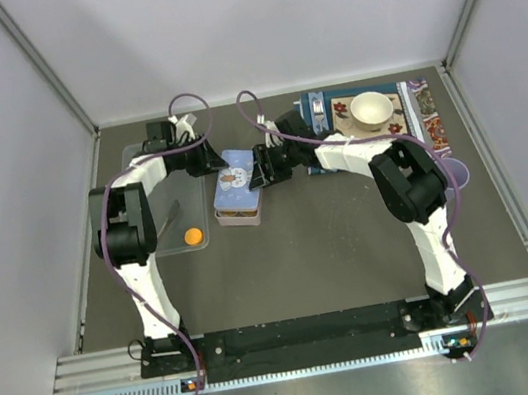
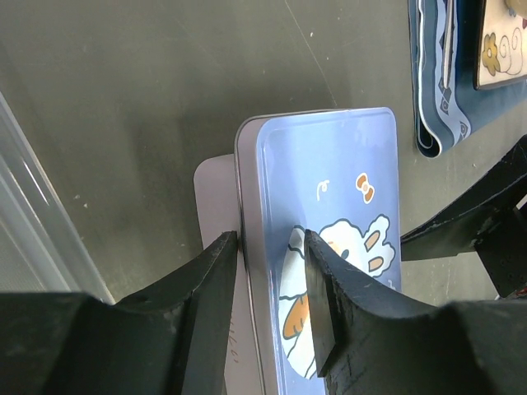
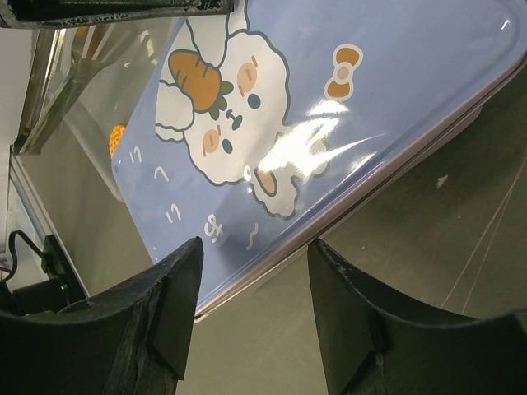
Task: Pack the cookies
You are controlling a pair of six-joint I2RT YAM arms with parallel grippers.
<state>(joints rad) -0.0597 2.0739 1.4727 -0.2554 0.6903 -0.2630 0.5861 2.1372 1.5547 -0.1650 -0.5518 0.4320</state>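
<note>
A tin box [image 1: 237,217] stands mid-table with its blue bunny lid [image 1: 238,180] lying askew on it. My left gripper [image 1: 211,158] is part open at the lid's left edge; in the left wrist view one finger [image 2: 216,263] is outside the rim and the other on the lid [image 2: 329,164], over the pale base [image 2: 216,193]. My right gripper [image 1: 261,167] is open, with its fingers either side of the lid's right edge [image 3: 329,123] and not touching. One orange cookie [image 1: 192,236] lies on a clear tray [image 1: 163,230]; it also shows in the right wrist view [image 3: 118,140]. Any other cookies are hidden.
A patterned mat [image 1: 428,114] with a white bowl [image 1: 371,111] lies at the back right. A pale blue disc [image 1: 456,171] sits beside the right arm. The clear tray's rim [image 2: 33,206] runs left of the box. Grey walls enclose the table.
</note>
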